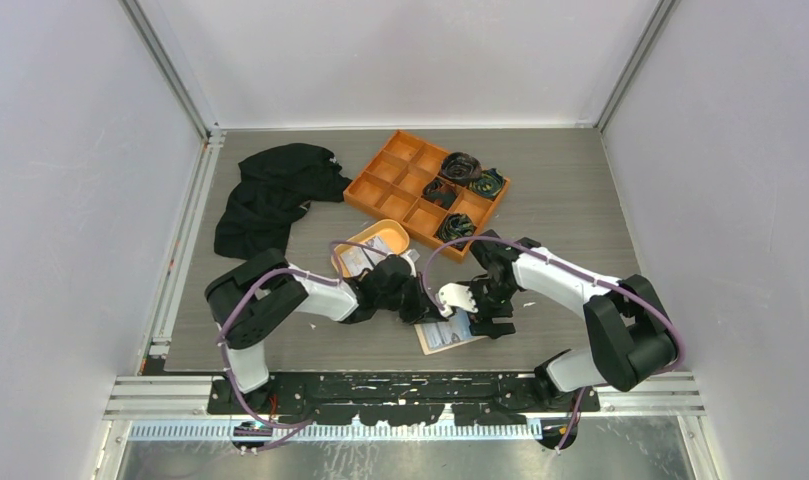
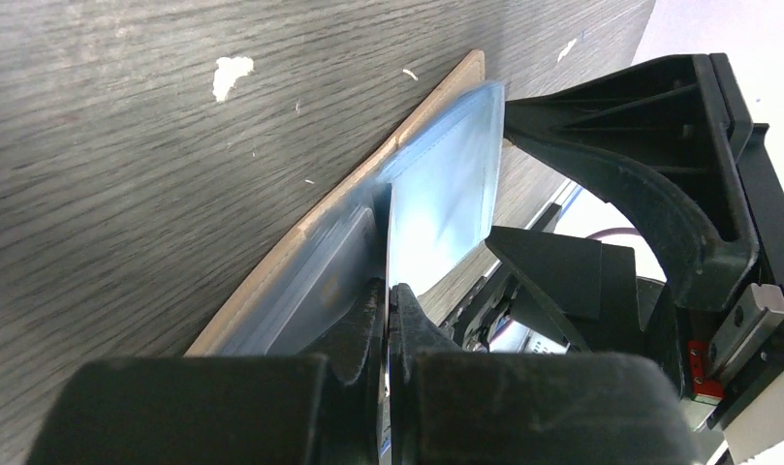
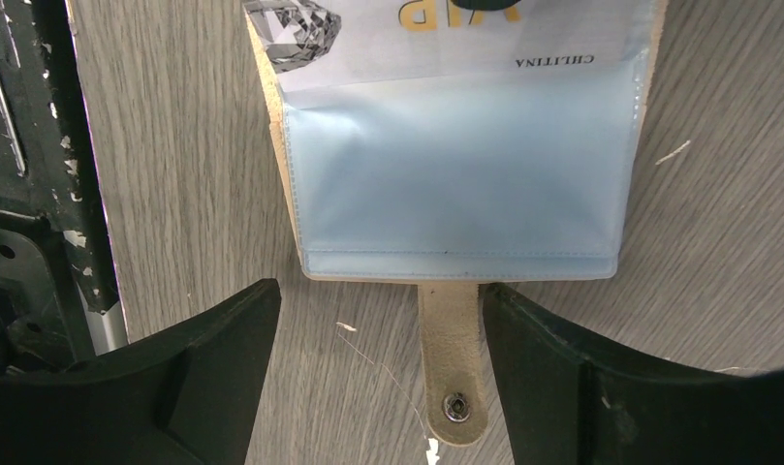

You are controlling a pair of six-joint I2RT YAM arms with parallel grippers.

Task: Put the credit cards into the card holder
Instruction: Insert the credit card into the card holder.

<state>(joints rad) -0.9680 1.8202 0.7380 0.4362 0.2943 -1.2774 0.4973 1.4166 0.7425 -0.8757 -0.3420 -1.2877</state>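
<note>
— Above the card holder (image 3: 455, 184), which lies open on the table (image 1: 580, 190), what are the two grippers doing?
— The right gripper (image 3: 378, 302) hangs over its tab end with its jaws spread wide, one on each side of the snap tab (image 3: 453, 358), holding nothing. The left gripper (image 2: 388, 291), at the holder's left, is pinched tight on one pale card (image 2: 436, 208). The card's far edge meets the clear pocket; whether it sits inside a slot I cannot tell.
— How many cards are in the holder?
— None shows for certain: the white printed card (image 3: 485, 39) with a diamond and gold letters is the one the left gripper holds.
— And beyond the holder?
— One oval orange dish (image 1: 398, 236) sits just behind it, holding white cards too small to count. One orange divided tray (image 1: 385, 170) stands farther back with four dark rolled bundles (image 1: 461, 166). One black cloth (image 1: 275, 195) lies back-left.
</note>
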